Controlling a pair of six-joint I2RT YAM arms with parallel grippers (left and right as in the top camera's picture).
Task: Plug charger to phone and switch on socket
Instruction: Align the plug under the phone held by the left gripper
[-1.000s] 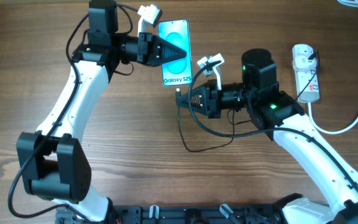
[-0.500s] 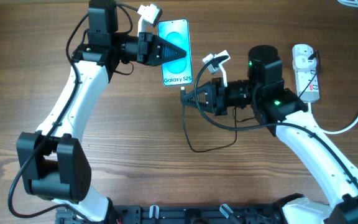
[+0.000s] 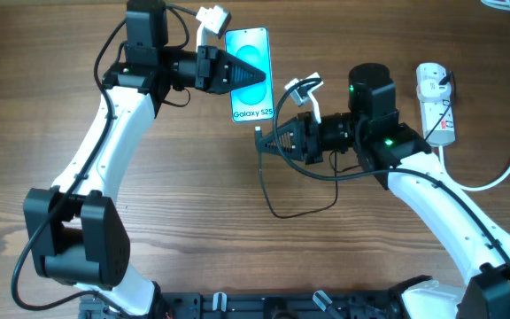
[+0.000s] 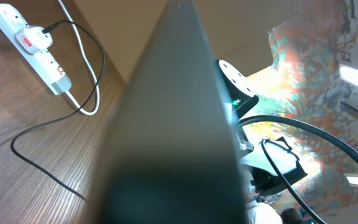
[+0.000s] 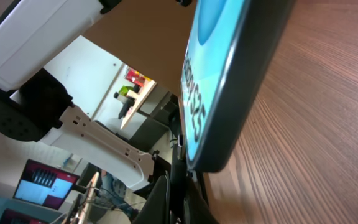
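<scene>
Here, the charger [image 3: 277, 209] tip was just beside the phone's [image 3: 247, 44] near end.
My left gripper [image 3: 253, 73] was clamped on the phone; my right gripper [image 3: 263, 142] pinched the charger.

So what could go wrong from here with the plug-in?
The right gripper holds the charger tip just below the phone; the port isn't visible, so a slightly off push may scrape the edge. The left gripper pinches the phone from one side, so that push might pivot it. The charger's slack loop could snag when reaching for the socket.
</scene>
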